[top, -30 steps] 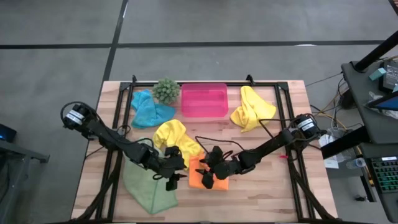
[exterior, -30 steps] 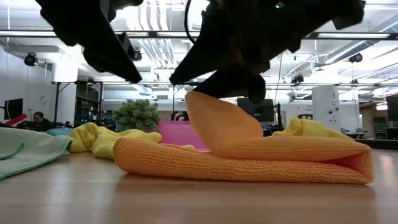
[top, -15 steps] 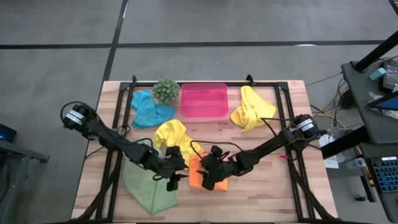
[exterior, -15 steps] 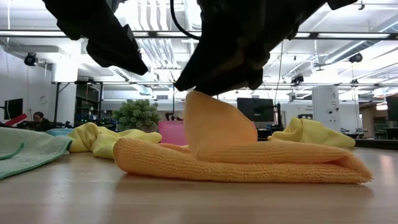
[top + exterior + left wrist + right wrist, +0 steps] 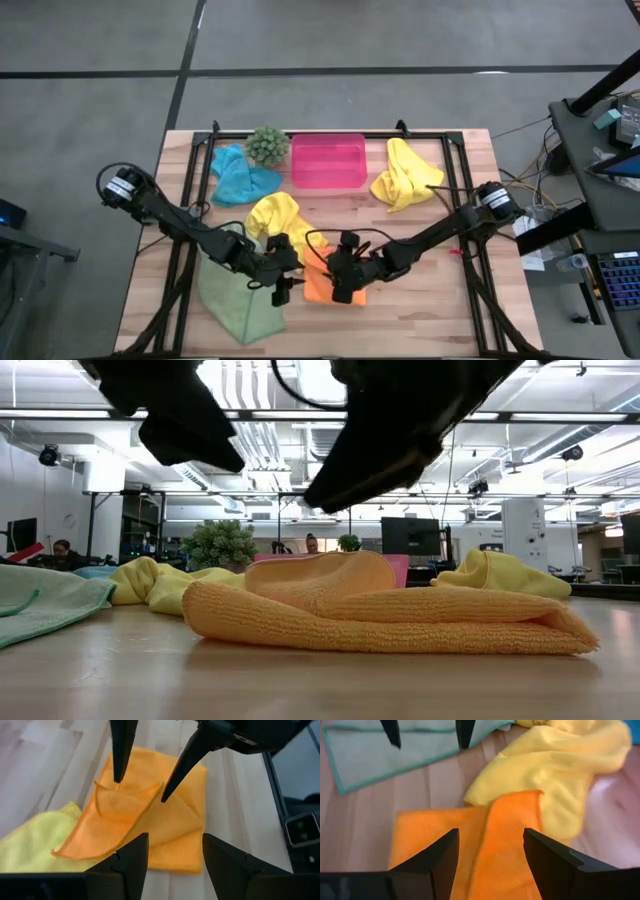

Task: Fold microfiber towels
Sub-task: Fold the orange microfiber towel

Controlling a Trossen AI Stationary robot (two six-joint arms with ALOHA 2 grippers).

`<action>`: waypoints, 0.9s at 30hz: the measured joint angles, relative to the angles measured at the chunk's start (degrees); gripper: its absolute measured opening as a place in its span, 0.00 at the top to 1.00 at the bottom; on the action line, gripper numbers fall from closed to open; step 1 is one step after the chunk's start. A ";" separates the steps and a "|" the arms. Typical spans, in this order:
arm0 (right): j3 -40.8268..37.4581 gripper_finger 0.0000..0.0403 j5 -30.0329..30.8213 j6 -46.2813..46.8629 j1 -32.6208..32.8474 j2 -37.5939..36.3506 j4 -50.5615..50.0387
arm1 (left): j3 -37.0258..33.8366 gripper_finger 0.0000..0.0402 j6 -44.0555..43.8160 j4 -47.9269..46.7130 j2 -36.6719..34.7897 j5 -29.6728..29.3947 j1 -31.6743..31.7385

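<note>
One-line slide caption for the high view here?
Both grippers, left and right, hover open-fingered over the partly folded orange towel; four other towels lie unfolded around it.

Bright overhead room lighting; soft shadows; near arms blurred.

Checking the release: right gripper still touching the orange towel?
Apart. The low view shows background between the right gripper and the orange towel; in the right wrist view its fingers stand open, nothing between them.
</note>
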 joint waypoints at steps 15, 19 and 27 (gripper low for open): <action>-21.68 0.48 -0.02 -4.76 2.99 -20.88 9.16 | 11.91 0.57 1.11 0.88 14.32 -3.38 1.37; -27.82 0.48 0.04 -5.19 2.90 -23.89 19.31 | 17.11 0.57 3.62 0.94 20.56 -3.50 3.07; -31.77 0.48 -0.02 -4.93 2.96 -25.68 23.89 | 25.27 0.57 6.16 -3.58 29.50 -2.12 5.36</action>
